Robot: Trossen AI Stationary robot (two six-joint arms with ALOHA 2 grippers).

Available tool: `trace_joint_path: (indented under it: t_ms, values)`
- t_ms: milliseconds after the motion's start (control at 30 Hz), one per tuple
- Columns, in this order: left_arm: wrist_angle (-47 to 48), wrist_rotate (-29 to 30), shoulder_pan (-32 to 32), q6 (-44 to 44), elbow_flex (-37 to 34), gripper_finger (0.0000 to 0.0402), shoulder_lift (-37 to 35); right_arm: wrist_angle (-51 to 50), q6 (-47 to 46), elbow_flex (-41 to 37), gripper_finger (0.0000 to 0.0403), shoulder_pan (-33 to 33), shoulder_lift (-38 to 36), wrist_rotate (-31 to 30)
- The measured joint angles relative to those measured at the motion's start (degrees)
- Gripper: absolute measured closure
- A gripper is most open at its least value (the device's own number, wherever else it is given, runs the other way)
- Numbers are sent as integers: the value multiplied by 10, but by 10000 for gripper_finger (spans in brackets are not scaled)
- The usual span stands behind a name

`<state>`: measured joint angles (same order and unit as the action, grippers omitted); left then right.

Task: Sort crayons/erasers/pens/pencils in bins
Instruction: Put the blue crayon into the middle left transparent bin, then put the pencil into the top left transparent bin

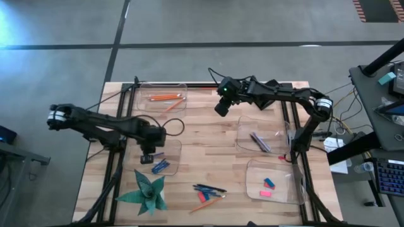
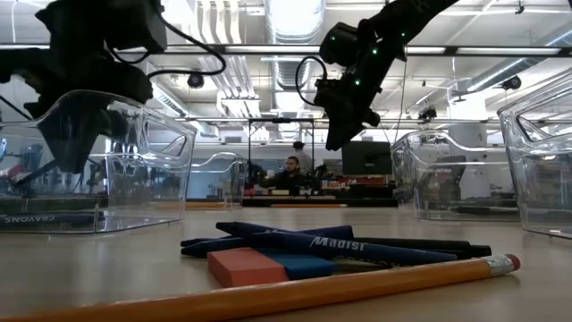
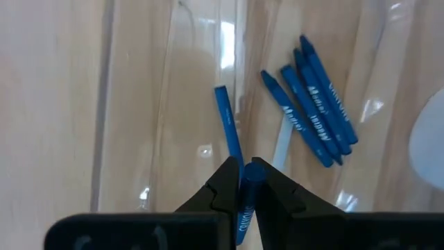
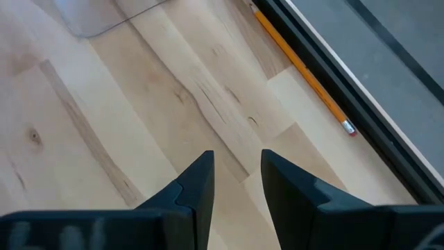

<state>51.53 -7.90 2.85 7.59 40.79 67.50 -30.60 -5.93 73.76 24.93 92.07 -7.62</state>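
Over the crayon bin (image 1: 170, 151), the left gripper (image 3: 242, 186) pinches a crayon (image 3: 245, 208) pointing downward.

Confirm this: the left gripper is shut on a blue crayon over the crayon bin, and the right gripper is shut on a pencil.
One part is wrong. The right gripper holds nothing: the right wrist view shows its fingers apart over bare table, with the pencil lying beyond them. The left gripper is indeed shut on a blue crayon over the crayon bin.

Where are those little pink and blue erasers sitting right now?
In the high view, some erasers lie in the clear bin at the table's near right corner; two more sit loose by the pens.
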Motion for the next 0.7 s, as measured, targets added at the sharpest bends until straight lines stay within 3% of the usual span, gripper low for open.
trace_joint_path:
  t_ms: [533, 700]
  values:
    - [-1, 3, 0, -3, 1, 352, 81, 15, 6, 0, 294, 15, 0, -6]
    - [6, 3, 0, 60, 4, 350, 67, 32, 6, 0, 294, 25, 0, -6]
